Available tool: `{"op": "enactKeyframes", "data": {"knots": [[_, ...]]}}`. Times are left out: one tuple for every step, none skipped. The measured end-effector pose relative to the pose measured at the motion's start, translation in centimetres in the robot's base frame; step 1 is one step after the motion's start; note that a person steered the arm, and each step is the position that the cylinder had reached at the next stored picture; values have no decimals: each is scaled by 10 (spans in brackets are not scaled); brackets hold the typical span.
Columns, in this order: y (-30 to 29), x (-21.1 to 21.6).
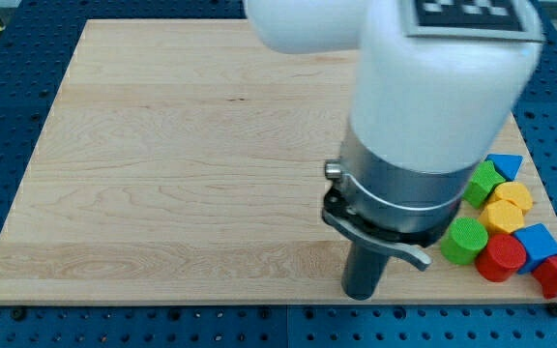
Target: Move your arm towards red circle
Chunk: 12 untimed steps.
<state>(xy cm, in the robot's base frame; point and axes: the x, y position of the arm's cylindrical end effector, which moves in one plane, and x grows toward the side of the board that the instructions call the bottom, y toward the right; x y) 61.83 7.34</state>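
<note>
Tip (pixel 361 295) | set on tabletop (pixel 162 174), view's left of red circle (pixel 501 258) | approach pending | jaws: none fitted, state not applicable

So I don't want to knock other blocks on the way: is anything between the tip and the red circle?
Partly. My tip sits at the view's left of the cluster. The green cylinder stands just left of the red circle, touching it, close above a straight path. The wood along the view's bottom looks free.

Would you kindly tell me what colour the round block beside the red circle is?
Green, seen clearly in the camera view.
</note>
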Motion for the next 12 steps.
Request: {"op": "enactKeyframes", "data": {"knots": [[11,1],[33,0],[35,0],[36,0],[37,0],[38,0],[38,0],[39,1],[44,1],[46,1],[49,0],[89,0]]}}
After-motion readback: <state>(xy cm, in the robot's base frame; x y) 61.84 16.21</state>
